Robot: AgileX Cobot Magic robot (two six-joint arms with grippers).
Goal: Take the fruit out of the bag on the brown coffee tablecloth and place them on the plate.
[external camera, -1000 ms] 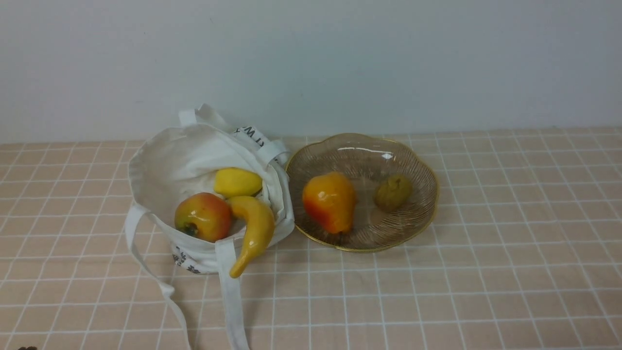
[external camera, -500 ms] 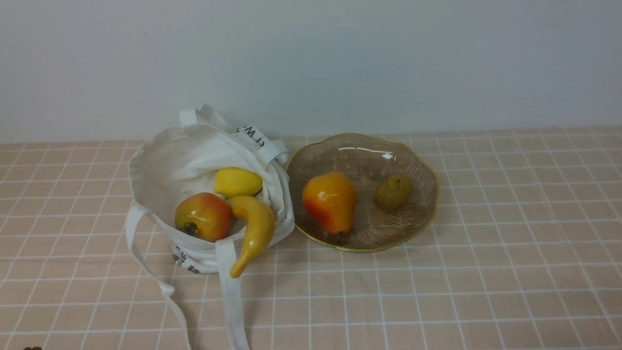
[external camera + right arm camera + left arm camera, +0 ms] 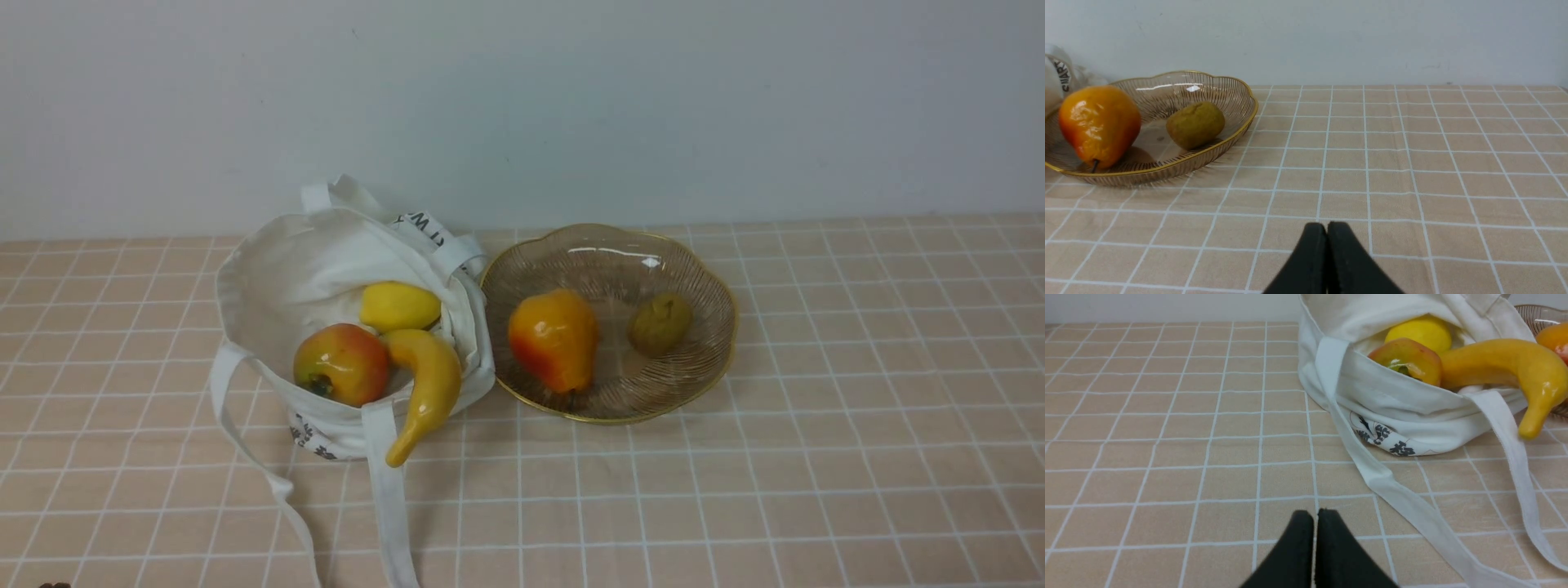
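Above the tablecloth (image 3: 1167, 457), both pinched-together end effectors (image 3: 1314, 516) (image 3: 1327, 228) hover low.

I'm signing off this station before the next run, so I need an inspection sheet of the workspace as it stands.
Surface: brown coffee tablecloth, flat, white-gridded.
Job's things: bag open, holding apple, lemon and banana, whose tip hangs over the bag's edge; plate beside the bag, holding pear.
Clutter: small olive-brown fruit also on the plate.
Grippers: left gripper shut, empty, low over the cloth; right gripper shut, empty.
Cables: nothing seen.
Surroundings: plain pale wall behind.
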